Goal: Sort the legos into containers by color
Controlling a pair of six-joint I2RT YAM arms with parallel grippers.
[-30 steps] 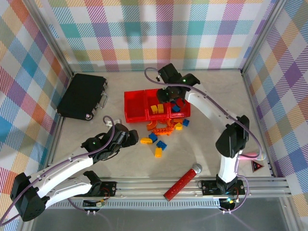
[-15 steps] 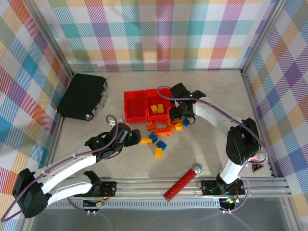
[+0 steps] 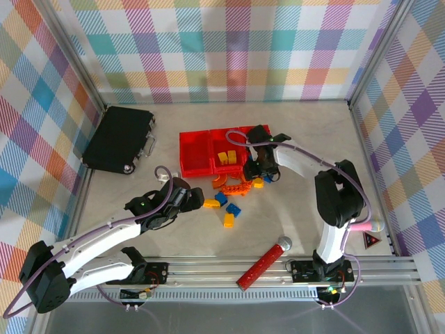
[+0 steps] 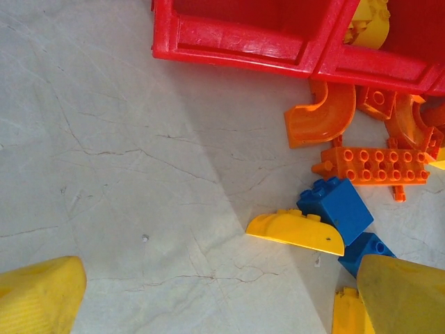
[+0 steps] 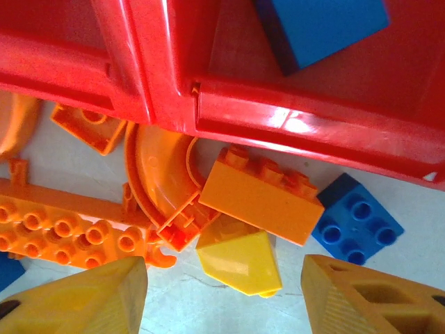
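Right arm: the right pincer point(image 5: 222, 292) has left the far-right bin and dropped to the near side of the row of three joined bright red plastic bins point(image 5: 292, 125).
Its jaws: tighter a second ago, they now stand apart with nothing between them.
Beneath it: a yellow sloped plastic brick point(image 5: 240, 254) lies on the pale bench point(image 4: 104, 174), touching an orange rectangular brick point(image 5: 261, 198).
Right bin: a blue plastic brick point(image 5: 320, 24) lies inside, so one drop-off looks finished and the next pick is likely beginning.
Left arm: the left pincer point(image 4: 219, 299), jaws wide apart and empty, has stayed still near a yellow curved brick point(image 4: 295, 231) that touches a blue block point(image 4: 337, 205).
Standing: loose bricks are scattered just near of the bins, so the sort looks partway done.
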